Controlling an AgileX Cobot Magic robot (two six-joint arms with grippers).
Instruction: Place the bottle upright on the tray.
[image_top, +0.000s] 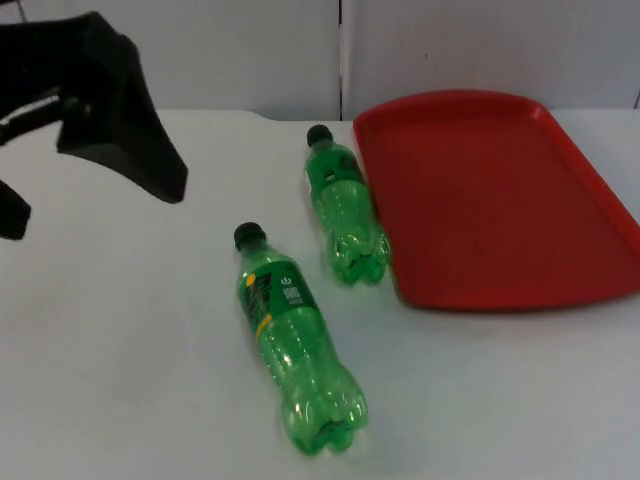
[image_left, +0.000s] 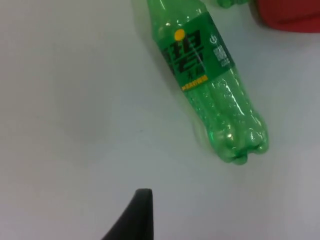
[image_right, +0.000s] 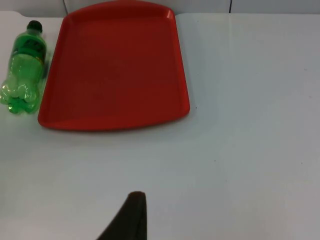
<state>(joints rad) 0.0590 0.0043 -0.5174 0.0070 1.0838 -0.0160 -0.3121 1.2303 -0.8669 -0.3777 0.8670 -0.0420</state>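
1. Near bottle: lying on its side on the desk, left of the tray.
2. Far bottle: lying just beside the tray's left rim.
3. Left gripper: hovering far left; finger spread cannot be told.
4. Step in hand: approaching; next calls for lowering onto a bottle.

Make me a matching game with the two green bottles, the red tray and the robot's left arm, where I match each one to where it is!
Things:
1. bottle with the label
2. other bottle
3. red tray
4. left gripper

Places:
A. empty, on the table by the wall
B. lying right beside the tray's edge
C. up in the air near the picture's left corner
D. lying alone in the middle of the table

Pairs: 1-D, 2-B, 3-A, 4-C
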